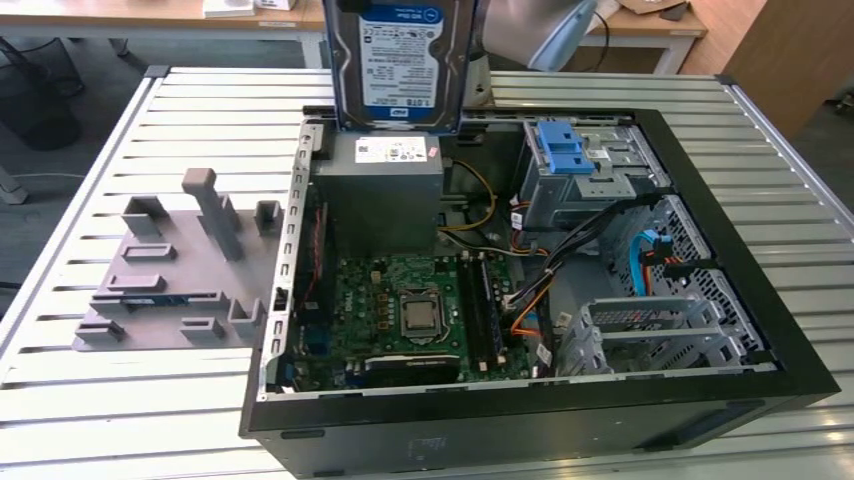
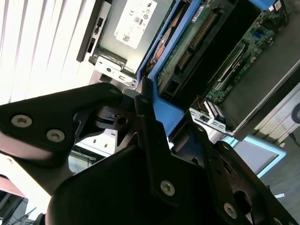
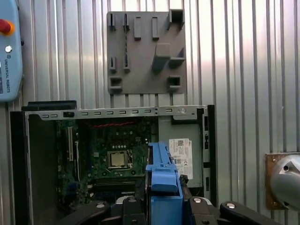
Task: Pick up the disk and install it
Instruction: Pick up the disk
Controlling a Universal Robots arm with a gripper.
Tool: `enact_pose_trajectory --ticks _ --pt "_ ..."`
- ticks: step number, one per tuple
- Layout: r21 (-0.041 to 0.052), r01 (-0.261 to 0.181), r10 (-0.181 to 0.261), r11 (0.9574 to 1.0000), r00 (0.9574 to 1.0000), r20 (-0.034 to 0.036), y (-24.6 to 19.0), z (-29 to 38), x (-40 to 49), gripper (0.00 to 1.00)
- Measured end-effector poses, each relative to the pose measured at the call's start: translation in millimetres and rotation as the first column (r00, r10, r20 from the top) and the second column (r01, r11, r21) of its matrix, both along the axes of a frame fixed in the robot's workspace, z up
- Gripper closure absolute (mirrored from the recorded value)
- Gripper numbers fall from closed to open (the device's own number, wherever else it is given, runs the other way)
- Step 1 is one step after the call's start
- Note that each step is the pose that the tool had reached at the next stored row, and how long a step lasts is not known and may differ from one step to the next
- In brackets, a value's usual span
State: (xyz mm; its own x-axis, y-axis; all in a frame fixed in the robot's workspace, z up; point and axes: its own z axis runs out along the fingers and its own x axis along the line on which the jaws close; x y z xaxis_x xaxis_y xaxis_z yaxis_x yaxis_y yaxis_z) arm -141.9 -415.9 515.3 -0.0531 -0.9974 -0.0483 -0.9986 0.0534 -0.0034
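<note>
The disk (image 1: 400,60) hangs upright above the back of the open computer case (image 1: 534,425), label facing the exterior view, over the grey power-supply box (image 1: 384,190). In both wrist views my gripper (image 3: 161,204) is shut on the disk, its black fingers (image 3: 201,206) clamped on either side of the blue side rail (image 3: 161,176). The second wrist view shows the gripper (image 2: 166,117) holding the rail edge (image 2: 164,105), with the disk's green circuit-board side (image 2: 197,42) beyond. The metal drive cage with its blue latch (image 1: 567,150) stands at the case's back on the exterior view's right.
The motherboard (image 1: 414,310) lies on the case floor, with cables (image 1: 587,250) running toward the cage. A grey fixture plate (image 1: 167,270) with upright pegs sits on the slatted table on the exterior view's left. A pendant (image 3: 9,51) lies on the table.
</note>
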Motion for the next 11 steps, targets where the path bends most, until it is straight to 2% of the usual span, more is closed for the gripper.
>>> enact_pose_trajectory --ticks 5,11 --pt "-0.0045 0.000 0.000 1.0000 1.0000 -0.0007 -1.4 -0.5 13.1 0.64" --pt "-0.0045 0.001 -0.001 1.0000 1.0000 -0.0006 -6.8 -3.4 22.0 0.64"
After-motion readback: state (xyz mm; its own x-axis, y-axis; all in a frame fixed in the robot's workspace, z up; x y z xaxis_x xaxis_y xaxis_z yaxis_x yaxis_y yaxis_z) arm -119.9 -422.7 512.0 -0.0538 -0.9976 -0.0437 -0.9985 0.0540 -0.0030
